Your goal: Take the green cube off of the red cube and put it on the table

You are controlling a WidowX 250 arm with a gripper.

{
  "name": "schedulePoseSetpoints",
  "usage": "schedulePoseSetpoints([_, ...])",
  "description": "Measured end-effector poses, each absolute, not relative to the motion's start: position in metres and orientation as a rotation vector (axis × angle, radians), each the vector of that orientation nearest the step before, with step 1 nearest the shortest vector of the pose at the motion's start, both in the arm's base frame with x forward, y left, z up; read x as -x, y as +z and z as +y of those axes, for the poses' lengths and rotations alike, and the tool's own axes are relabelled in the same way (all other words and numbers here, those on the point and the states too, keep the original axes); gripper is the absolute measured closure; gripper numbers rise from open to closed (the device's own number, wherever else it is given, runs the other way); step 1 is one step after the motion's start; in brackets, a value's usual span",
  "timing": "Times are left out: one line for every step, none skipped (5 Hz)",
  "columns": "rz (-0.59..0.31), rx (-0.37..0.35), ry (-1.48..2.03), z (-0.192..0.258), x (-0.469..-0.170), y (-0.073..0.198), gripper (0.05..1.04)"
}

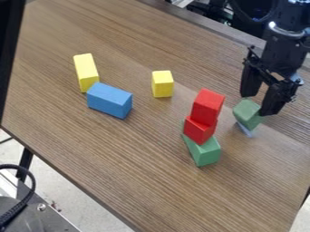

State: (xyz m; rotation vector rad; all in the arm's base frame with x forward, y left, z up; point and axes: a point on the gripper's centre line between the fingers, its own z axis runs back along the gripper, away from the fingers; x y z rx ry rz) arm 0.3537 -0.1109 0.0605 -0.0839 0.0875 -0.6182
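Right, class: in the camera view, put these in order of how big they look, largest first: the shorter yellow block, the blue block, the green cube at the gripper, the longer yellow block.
1. Blue block
2. Longer yellow block
3. Shorter yellow block and green cube: too alike to rank

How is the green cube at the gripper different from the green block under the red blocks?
The green cube is tilted in the gripper, while the green block lies on the table. The cube looks compact; the block looks longer. The cube bears nothing; the block bears two red blocks. Both are green.
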Motion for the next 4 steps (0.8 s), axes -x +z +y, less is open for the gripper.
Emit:
schedulePoseSetpoints([0.058,0.076,-0.641,-0.112,-0.357,0.059,0.078])
schedulePoseSetpoints([0.013,0.069,-0.607,-0.109,-0.35,0.079,0.083])
schedulePoseSetpoints([-0.035,0.055,-0.541,-0.101,-0.334,0.107,0.083])
schedulePoseSetpoints([-0.111,0.061,-0.418,-0.091,-0.313,0.136,0.083])
